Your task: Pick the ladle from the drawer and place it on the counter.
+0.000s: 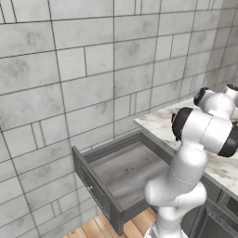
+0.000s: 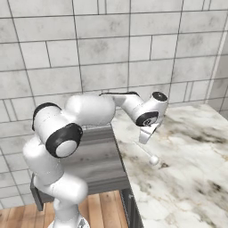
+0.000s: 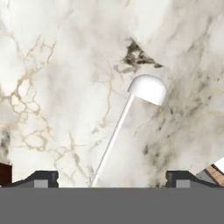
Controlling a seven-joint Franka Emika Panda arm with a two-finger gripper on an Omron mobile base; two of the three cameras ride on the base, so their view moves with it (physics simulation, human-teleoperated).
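On the counter [image 2: 191, 151] beside the open drawer [image 1: 121, 172], the ladle [image 3: 118, 131] lies flat, its handle running from between the wide-spread tips of the released gripper [image 3: 111, 179] straight out to its head beyond.

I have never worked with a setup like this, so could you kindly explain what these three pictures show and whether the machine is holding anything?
This is a white robot arm on a mobile base in a simulated kitchen. Two pictures come from cameras on the base, behind the arm to its left and right. The third looks along the gripper from the hand itself; the two dark fingertips at its bottom stand wide apart.

The grey drawer is pulled open below the white marble counter. The ladle, a thin whitish utensil with a small round head, lies on the counter between the open fingertips, which are not closed on it. So nothing is held now.
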